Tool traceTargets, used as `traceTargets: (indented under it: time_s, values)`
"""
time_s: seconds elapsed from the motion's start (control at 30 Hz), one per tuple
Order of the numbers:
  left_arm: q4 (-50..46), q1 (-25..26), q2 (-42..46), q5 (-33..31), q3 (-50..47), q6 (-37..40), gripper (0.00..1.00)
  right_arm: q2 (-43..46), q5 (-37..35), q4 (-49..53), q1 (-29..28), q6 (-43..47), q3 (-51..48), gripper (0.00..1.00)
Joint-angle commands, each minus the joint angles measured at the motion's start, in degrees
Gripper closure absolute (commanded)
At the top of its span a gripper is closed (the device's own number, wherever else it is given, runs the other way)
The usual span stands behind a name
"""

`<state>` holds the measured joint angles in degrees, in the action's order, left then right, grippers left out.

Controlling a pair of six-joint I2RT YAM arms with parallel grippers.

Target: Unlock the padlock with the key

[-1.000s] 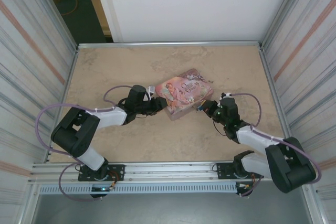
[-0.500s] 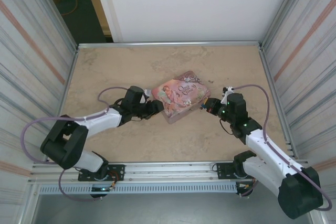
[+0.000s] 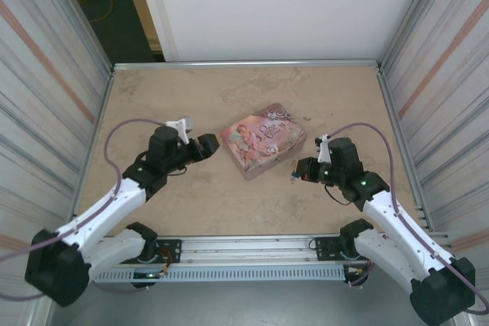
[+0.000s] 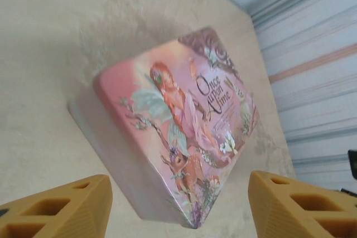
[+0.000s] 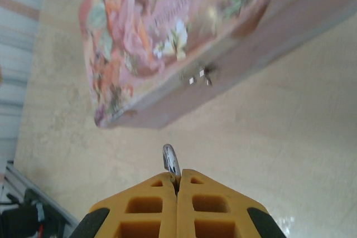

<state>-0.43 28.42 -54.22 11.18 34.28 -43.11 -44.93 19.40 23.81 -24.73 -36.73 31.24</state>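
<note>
My right gripper is shut on the padlock, held just off the pink tin's right side. Its thin metal shackle sticks out past the closed fingertips; the blue body hangs below them. The key is hidden from view. On the other side, my left gripper stands open a short way left of the tin, nothing between its yellow fingers.
The pink illustrated tin lies flat mid-table between both grippers, lid closed. A small metal hasp shows on its side wall facing the right gripper. Metal rails and corrugated walls bound the table.
The left arm has drawn back leftward from the tin and its jaws have widened. The right arm has pulled up and slightly back, away from the tin's side, still shut.
</note>
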Motion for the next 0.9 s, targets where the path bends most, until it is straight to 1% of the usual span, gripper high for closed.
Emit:
traceTargets:
  time_s: [0.0,0.2,0.4,0.57,0.87]
  values:
    - [-2.75,-1.03,5.89,-6.81,-2.2,4.96,0.29,-0.71,2.29,5.88,-1.96,1.23,0.85,1.0]
    - [-4.5,-3.82,16.28,-10.77,-5.81,6.65,0.18,-3.72,1.51,6.84,-6.25,0.94,-0.45,1.0]
    - [-7.81,-7.04,24.65,-12.42,-8.86,6.16,0.09,-7.07,-0.49,3.54,-9.73,-0.74,-3.27,1.0]
    - [-11.18,-8.62,28.54,-12.75,-9.76,6.09,0.08,-10.67,-0.06,1.03,-11.61,-1.24,-4.96,1.0]
    - [-12.71,-9.0,30.33,-12.65,-10.2,5.76,0.08,-17.27,1.13,-1.52,-13.07,-0.06,-5.84,1.0]
